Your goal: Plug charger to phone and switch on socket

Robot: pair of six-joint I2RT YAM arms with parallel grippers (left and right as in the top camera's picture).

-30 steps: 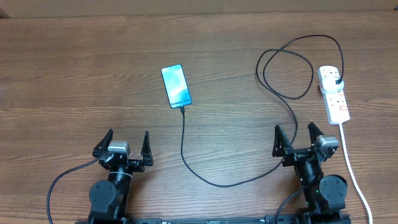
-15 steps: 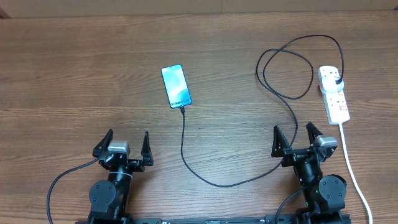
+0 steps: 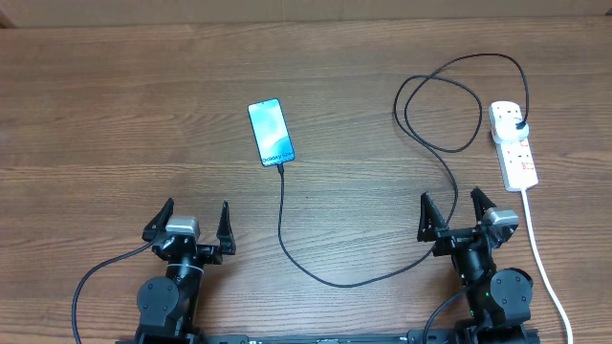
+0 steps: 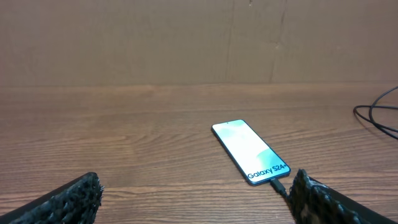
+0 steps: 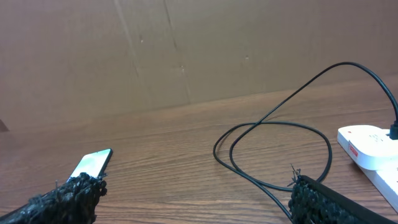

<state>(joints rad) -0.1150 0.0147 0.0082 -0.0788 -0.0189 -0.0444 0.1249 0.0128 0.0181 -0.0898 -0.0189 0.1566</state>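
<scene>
Right gripper [image 3: 449,199]: jaws spread, nothing between them, parked at your edge of the table [image 3: 96,115]. Left gripper [image 3: 196,210]: same, released and empty.

From the right gripper, the socket [image 3: 513,145] lies ahead and a little to its right, near but not touching. Its long axis runs roughly away from the gripper, with the near end angled slightly right. Its white cord [image 3: 540,258] leaves that near end and passes along the gripper's right side. The white charger plug [image 3: 517,125] sits in the far outlet. There are red markings on the strip's near half. You can't tell from these views whether any switch is on.

The charger [image 3: 279,205] loops ahead-left of the right gripper, then sweeps under its fingers and across to the phone.

From the left gripper, the phone [image 3: 271,132] lies ahead and to its right, well apart, screen up and lit. Its long axis points roughly away, tilted a bit. The connector [image 3: 280,166] meets the phone's near end and looks seated.

Judgement: plugging looks done at both ends, so 1 step is likely left, the switch. The right arm is clearly nearer. Reach forward-right and come down on the strip from above. Watch the cable loop on the gripper's left. A sideways push could slide the strip.
</scene>
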